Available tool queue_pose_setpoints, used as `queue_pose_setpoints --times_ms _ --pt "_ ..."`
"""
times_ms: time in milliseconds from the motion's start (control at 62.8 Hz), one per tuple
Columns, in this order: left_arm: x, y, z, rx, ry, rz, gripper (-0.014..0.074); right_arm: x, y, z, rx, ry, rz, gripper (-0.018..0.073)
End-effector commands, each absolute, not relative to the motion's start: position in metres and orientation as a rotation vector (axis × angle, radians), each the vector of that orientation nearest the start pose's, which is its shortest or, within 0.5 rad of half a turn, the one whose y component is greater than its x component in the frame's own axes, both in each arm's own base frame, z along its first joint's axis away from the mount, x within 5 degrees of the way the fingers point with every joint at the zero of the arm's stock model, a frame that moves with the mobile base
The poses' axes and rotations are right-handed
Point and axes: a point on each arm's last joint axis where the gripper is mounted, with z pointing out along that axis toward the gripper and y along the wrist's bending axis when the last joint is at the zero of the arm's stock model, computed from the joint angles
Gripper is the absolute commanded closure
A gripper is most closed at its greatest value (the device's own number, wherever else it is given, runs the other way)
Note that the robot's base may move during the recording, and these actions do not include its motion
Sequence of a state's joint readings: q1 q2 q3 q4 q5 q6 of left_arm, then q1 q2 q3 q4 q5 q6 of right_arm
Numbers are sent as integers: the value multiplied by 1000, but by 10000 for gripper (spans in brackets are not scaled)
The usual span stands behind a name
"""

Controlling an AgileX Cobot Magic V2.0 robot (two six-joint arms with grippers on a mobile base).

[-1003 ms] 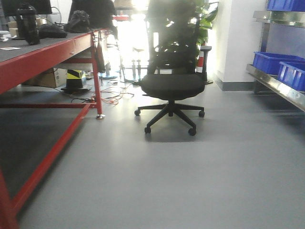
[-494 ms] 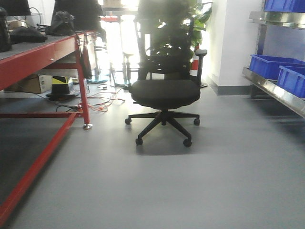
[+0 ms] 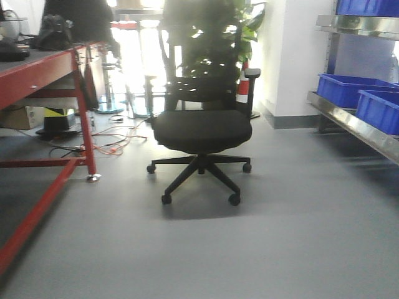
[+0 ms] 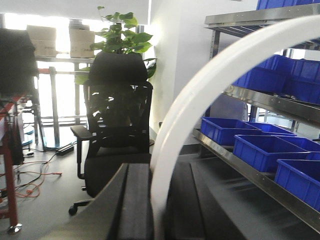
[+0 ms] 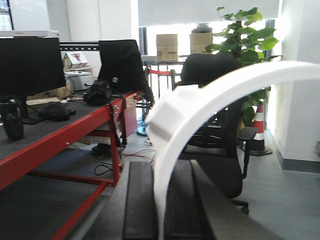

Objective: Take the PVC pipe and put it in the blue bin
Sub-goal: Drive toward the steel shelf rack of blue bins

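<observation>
A white curved PVC pipe (image 4: 210,80) arcs up and to the right out of my left gripper (image 4: 159,210), whose two black pads are shut on it. In the right wrist view a white curved PVC pipe (image 5: 210,95) with a ribbed collar rises from my right gripper (image 5: 162,210), which is shut on it too. Blue bins (image 3: 344,88) sit on the steel shelf (image 3: 349,121) at the right; the left wrist view shows several blue bins (image 4: 260,150) in a row on that rack. Neither gripper nor pipe shows in the front view.
A black office chair (image 3: 199,128) stands mid-floor straight ahead, with a leafy plant (image 3: 215,37) behind it. A red-framed workbench (image 3: 43,75) with bags and a monitor runs along the left. Orange cables (image 3: 109,140) lie on the grey floor.
The view has swung to the right and moved forward: the chair has drifted left and grown larger, the red bench has slid towards the left edge, and the shelf bins sit further into the frame.
</observation>
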State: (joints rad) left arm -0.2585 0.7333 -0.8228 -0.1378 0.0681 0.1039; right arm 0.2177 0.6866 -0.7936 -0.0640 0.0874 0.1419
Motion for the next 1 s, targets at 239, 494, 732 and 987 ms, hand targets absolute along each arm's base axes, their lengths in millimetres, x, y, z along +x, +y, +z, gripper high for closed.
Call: queue_pose_setpoints --times_ms 239,494,732,987 --pt "143 -39 420 159 1423 -256 707 135 30 413 -106 1438 231 727" --pt "143 -39 420 159 1423 -256 707 135 30 413 -106 1438 231 727" --pt "143 -39 420 159 1423 -256 707 135 30 413 -106 1438 231 727" --pt "143 -39 420 159 1423 -256 707 135 30 413 -106 1438 231 727"
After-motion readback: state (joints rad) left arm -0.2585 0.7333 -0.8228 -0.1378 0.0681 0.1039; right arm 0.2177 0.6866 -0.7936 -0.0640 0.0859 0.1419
